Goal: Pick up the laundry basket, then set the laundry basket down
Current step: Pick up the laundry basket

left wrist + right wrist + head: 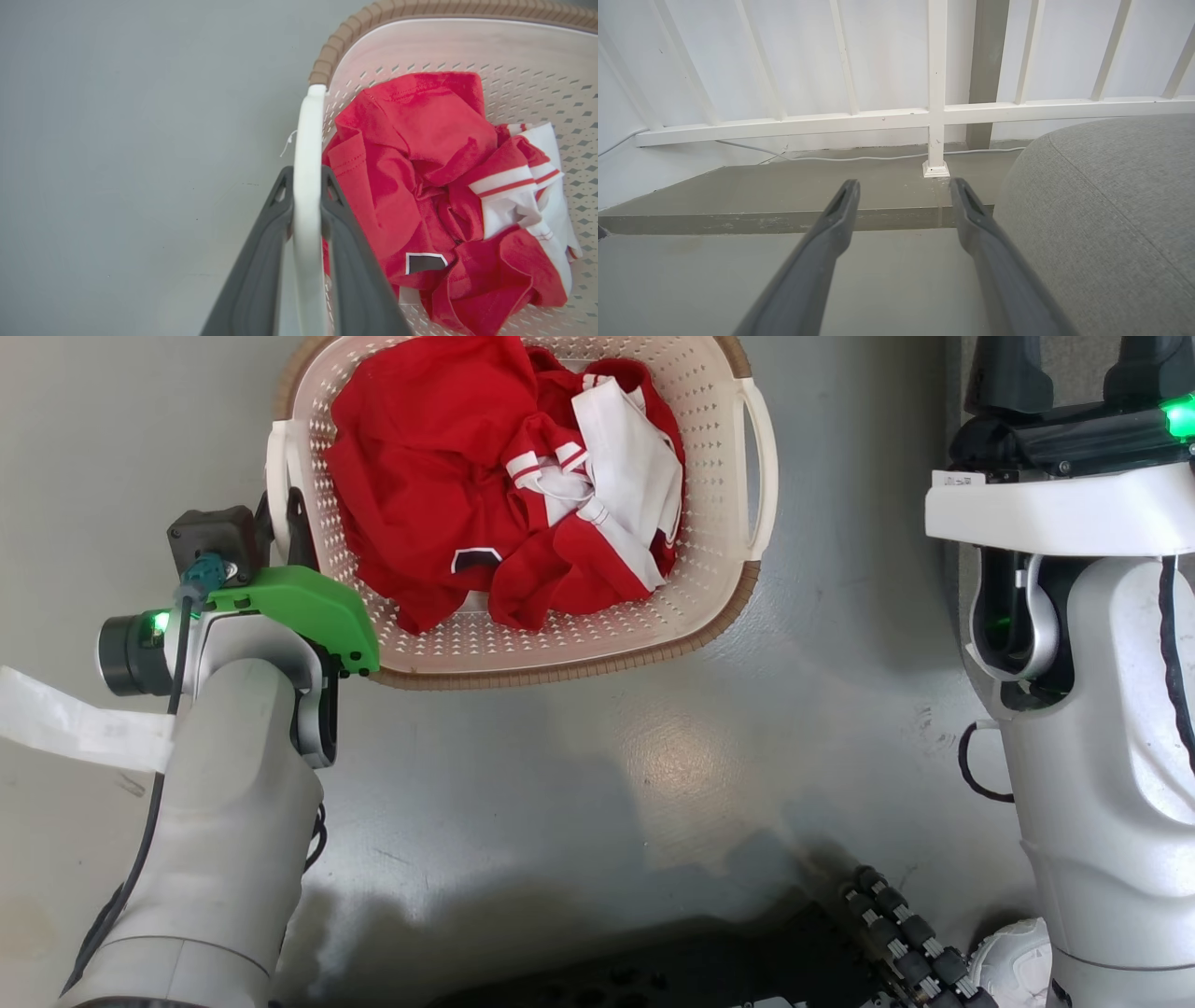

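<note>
The left gripper [306,177] clamps the laundry basket [579,658] by its left handle [309,116], which runs lengthwise between the narrow fingers. The right gripper [903,189] stands wide, well apart.

You are looking at a lived-in home interior: a cream perforated plastic laundry basket [560,653] of crumpled red-and-white clothes [448,476] sits at 12 o'clock on the smooth grey floor [597,784]. The right wrist view shows a grey woven-fabric upholstered seat [1111,210] at 4 o'clock and a white slatted railing [936,93] at 12.
</note>
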{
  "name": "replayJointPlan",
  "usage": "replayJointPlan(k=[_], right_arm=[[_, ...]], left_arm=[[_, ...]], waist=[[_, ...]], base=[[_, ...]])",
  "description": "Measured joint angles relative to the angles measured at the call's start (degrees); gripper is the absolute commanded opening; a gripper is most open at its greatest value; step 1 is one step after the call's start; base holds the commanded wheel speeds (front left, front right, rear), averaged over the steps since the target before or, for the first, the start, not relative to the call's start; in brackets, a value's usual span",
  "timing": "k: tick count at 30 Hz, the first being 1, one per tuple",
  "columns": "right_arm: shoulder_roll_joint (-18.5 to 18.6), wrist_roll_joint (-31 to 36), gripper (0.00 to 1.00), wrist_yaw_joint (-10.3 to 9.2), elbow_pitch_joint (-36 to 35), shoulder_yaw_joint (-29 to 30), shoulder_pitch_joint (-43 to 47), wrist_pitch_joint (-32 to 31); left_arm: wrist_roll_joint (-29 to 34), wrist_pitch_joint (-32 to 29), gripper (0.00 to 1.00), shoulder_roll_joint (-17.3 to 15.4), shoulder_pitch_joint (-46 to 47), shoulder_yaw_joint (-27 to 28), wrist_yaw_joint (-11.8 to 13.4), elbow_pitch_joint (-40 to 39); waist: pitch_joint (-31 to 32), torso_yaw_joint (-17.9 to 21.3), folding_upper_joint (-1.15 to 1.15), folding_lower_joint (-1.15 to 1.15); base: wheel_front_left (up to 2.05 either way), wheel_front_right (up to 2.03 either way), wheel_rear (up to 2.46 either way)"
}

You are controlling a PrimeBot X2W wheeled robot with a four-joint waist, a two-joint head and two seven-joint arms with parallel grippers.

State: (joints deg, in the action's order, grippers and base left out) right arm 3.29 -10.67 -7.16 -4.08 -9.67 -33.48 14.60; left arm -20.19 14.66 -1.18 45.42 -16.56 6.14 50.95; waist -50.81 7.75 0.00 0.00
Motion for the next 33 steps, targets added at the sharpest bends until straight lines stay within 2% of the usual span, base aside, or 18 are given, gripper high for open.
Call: replayJointPlan(k=[1,2,3,5,6,18,33], right_arm=[[0.0,0.0,1.00,0.00,0.0,0.0,0.0,0.0],[0.0,0.0,1.00,0.00,0.0,0.0,0.0,0.0],[0.0,0.0,1.00,0.00,0.0,0.0,0.0,0.0],[0.0,0.0,1.00,0.00,0.1,0.0,0.0,0.0],[0.0,0.0,1.00,0.00,0.1,0.0,0.0,0.0],[0.0,0.0,1.00,-0.01,0.2,0.1,0.0,0.0],[0.0,-0.4,1.00,-0.01,2.4,1.9,0.6,0.0]], left_arm=[[0.0,0.0,0.00,0.0,0.0,0.0,0.0,0.0],[0.1,0.0,0.15,0.0,0.1,0.0,0.0,0.0],[0.1,0.0,0.42,0.0,0.1,0.0,0.0,-0.1],[0.3,0.0,0.89,0.0,0.1,0.0,0.2,-0.1],[0.3,0.0,1.00,-0.1,0.1,0.0,0.4,-0.2],[1.0,0.0,1.00,-0.1,0.1,0.7,0.4,-2.2],[3.9,0.0,1.00,-0.4,0.0,4.2,0.5,-15.0]], waist=[[0.0,0.0,0.00,0.00],[0.1,0.0,0.00,0.00],[0.1,0.0,0.00,0.00],[0.2,0.1,0.00,0.00],[0.2,0.1,0.00,0.00],[0.8,-0.1,0.00,0.00],[5.2,-0.7,0.00,0.00]], base=[[0.00,0.00,0.00],[0.00,0.00,0.00],[0.00,0.00,0.00],[0.00,0.00,0.00],[0.00,0.00,0.00],[0.00,0.00,0.00],[0.00,0.00,0.00]])
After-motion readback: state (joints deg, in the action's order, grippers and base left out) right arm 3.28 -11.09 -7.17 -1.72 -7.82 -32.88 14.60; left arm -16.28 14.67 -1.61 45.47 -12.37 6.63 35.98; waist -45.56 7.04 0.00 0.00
